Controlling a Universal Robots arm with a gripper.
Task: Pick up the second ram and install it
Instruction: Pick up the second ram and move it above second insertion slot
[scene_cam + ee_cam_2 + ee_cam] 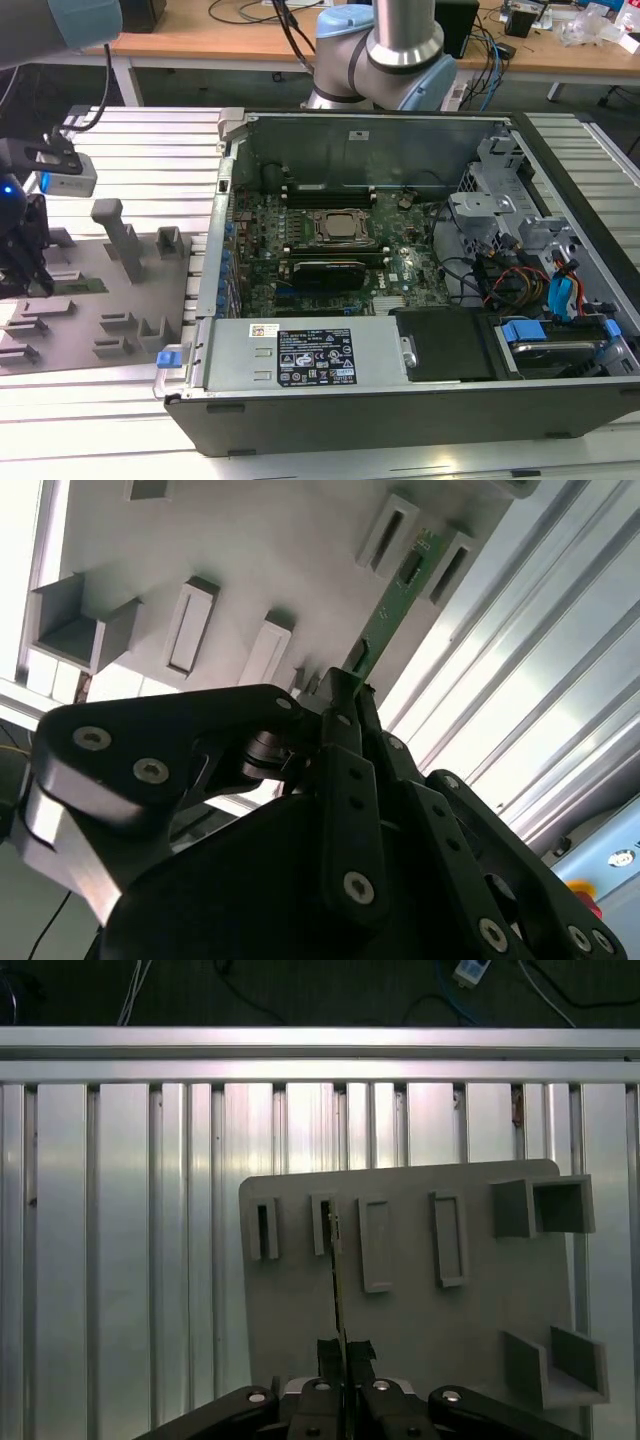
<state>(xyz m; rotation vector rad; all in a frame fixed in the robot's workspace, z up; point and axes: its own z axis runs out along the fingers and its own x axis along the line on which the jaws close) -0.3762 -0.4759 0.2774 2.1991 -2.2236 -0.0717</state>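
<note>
Pinching the second ram (392, 605) at one end, the gripper (347, 688) has its two black metal fingers (340, 780) squeezed close together, with just the flat green stick between them. The stick is long and skinny, with small dark chips on it. In the first wrist view it looks like a thin line, because it is seen from its edge. It pokes out from the fingertips over the grey tray (430, 1330), and its far end sits by a row of little raised slots (374, 1245) shaped like boxes; I cannot tell if it rests in one. The tray is smooth, dull plastic with blocky bumps. Under it is a shiny silver table (120, 1260) made of long ribbed strips. Farther off, in the exterior view, an open black computer case (400, 410) lies on the table to the exterior view's right of the tray. Inside it are a big green board (400, 275) and bunches of coloured wires (520, 280). Behind that stands a wooden desk (240, 38).
</note>
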